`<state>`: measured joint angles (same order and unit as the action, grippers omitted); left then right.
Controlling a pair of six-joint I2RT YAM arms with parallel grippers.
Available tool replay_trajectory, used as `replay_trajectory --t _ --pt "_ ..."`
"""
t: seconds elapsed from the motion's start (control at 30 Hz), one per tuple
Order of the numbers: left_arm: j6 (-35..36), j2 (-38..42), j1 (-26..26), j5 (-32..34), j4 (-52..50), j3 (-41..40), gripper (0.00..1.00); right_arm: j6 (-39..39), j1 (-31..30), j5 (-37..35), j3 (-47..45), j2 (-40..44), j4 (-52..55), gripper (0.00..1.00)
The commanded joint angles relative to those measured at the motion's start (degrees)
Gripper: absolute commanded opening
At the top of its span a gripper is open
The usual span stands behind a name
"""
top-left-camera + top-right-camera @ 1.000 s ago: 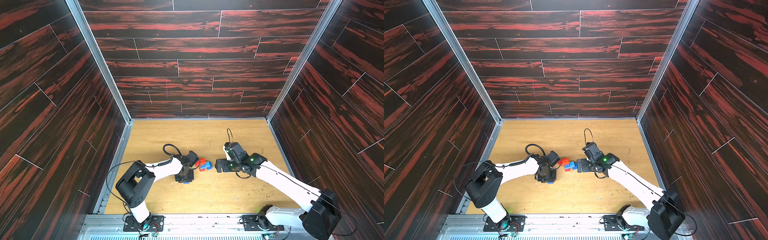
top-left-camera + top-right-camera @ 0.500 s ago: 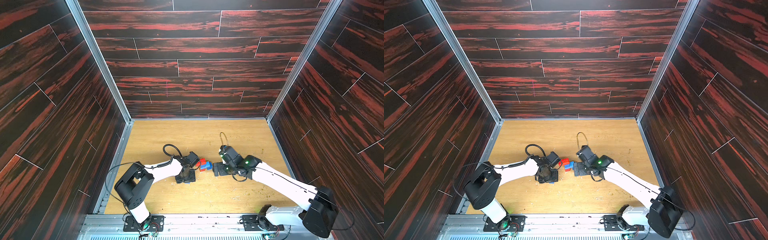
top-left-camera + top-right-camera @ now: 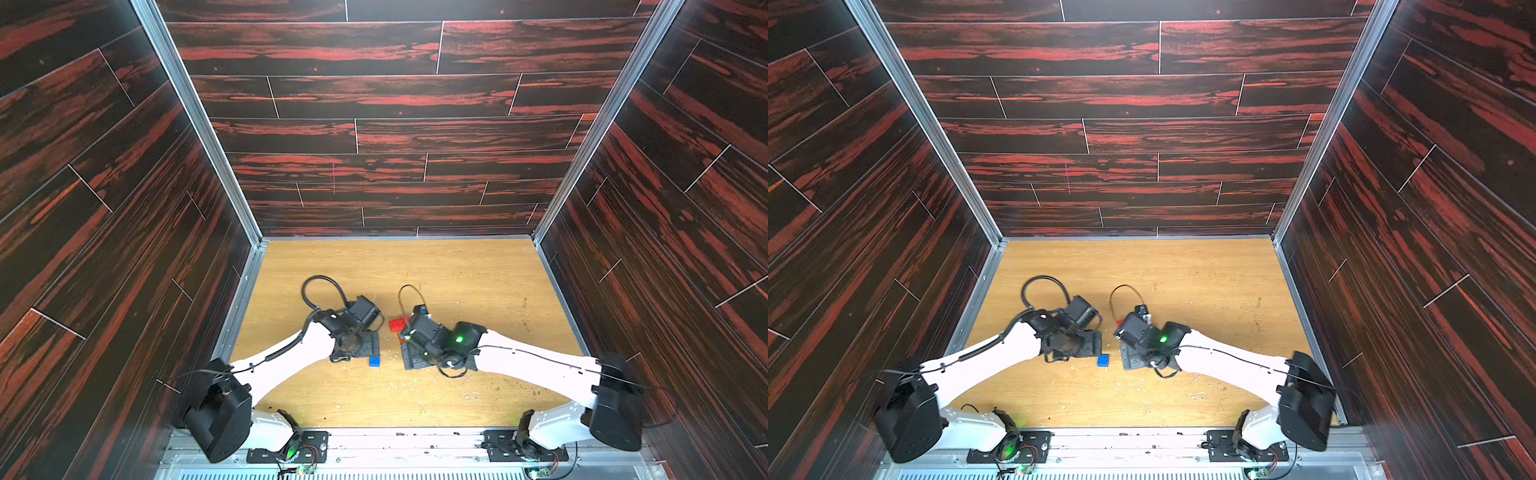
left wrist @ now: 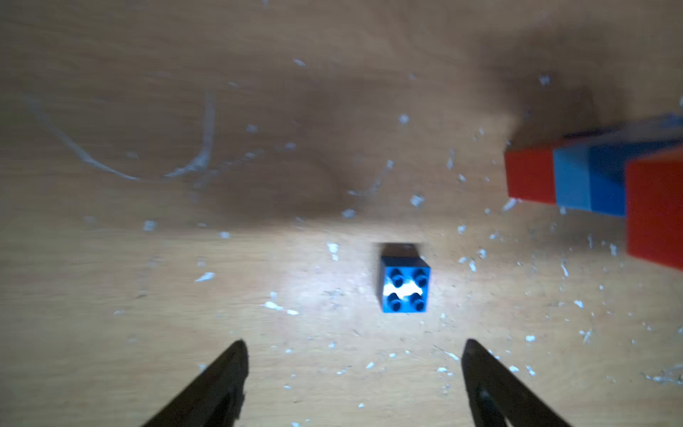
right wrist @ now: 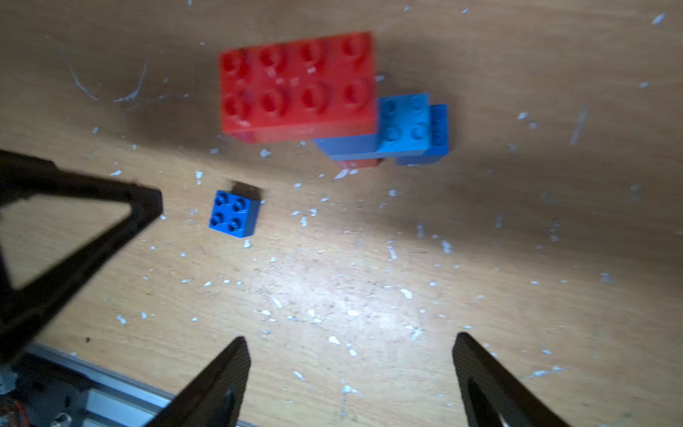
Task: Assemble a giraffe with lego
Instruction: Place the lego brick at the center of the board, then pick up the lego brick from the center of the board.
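Note:
A loose dark blue square brick (image 4: 404, 284) stands studs up on the wooden table, just past the tips of my left gripper (image 4: 354, 351), which is open and empty. The same brick (image 3: 374, 361) (image 3: 1103, 360) lies between both arms in both top views. The partly built giraffe (image 5: 404, 122) has a long red-orange brick (image 5: 297, 83) on top, a light blue brick below it, and dark blue and red bricks beneath. My right gripper (image 5: 350, 342) hangs open over bare table, short of the giraffe. The giraffe (image 3: 397, 324) is mostly hidden under the right wrist.
One finger of the left gripper (image 5: 92, 222) shows close beside the loose brick in the right wrist view. White plastic crumbs litter the table (image 3: 457, 282). Dark wood-pattern walls enclose three sides, and a metal rail (image 3: 374, 436) runs along the front edge.
My left gripper opened and let go of the dark blue brick, which now rests on the table. My right gripper moved left and toward the front, over bare table.

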<state>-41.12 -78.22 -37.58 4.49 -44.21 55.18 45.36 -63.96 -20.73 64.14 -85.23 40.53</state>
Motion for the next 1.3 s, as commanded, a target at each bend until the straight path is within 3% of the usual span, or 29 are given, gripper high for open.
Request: replay_trajectory --t 0.0,0.47,0.7,0.93,1.27 --pt "3.46 3.53 3.61 1.79 -3.64 -0.32 1.00 4.71 -2.08 -1.45 2.23 -3.01 -3.28 0.88" --pt "17.52 3.41 15.19 4.12 -7.49 3.98 1.00 5.59 -3.07 3.00 13.28 -19.00 -6.10 0.87" --pt "19.05 4.83 21.67 -0.43 -5.50 3.10 1.00 7.10 -3.73 3.12 17.76 -24.25 -3.79 0.85" --pt "18.98 4.84 23.17 -2.43 -5.19 2.86 1.00 8.03 -3.73 4.48 20.73 -28.56 -3.87 0.83" --pt "19.33 4.69 23.20 -3.70 -5.37 2.85 1.00 12.62 -3.76 3.46 26.49 -34.65 0.11 0.69"
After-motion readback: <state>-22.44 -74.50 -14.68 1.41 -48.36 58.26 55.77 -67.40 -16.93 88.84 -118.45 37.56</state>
